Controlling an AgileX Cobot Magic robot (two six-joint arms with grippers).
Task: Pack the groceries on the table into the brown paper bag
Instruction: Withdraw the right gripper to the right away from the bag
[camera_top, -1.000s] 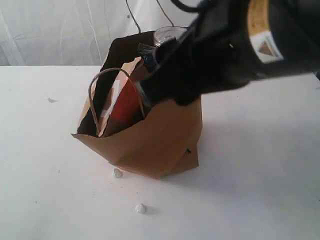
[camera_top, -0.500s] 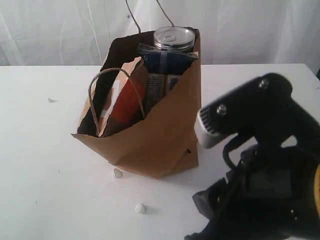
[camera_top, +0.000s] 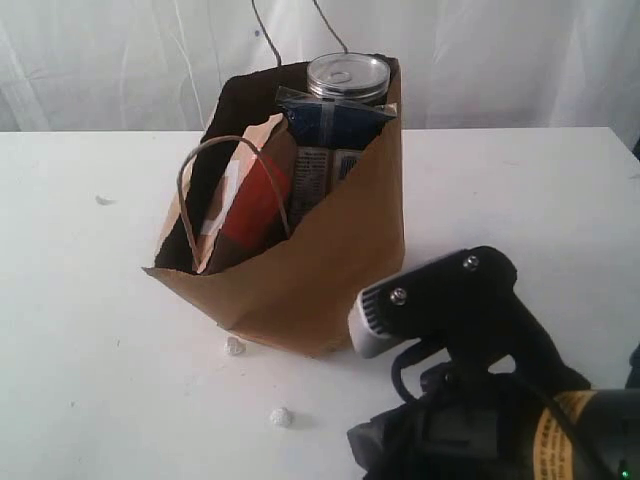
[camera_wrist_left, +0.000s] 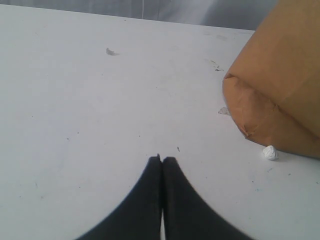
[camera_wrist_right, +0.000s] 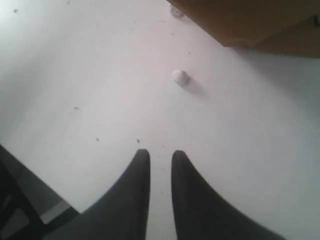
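White table (camera_top: 90, 350) runs wide and flat under everything, with a white curtain behind. No food is left out on the part you can see, so the packing looks about done. Pull your arms back slowly and keep them low, well away from the bag, because one bump could tip it.

Your left claw (camera_wrist_left: 161, 160) is closed tight and holds nothing. Your right claw (camera_wrist_right: 159, 154) has a thin gap between its tips and holds nothing too.

The brown paper bag (camera_top: 320, 270) stands in the middle of the table. It leans a bit, and its top edge is ragged. The silver-lidded can (camera_top: 347, 75), dark-blue packet (camera_top: 335, 120) and brown pouch with orange strip (camera_top: 255, 205) poke out.
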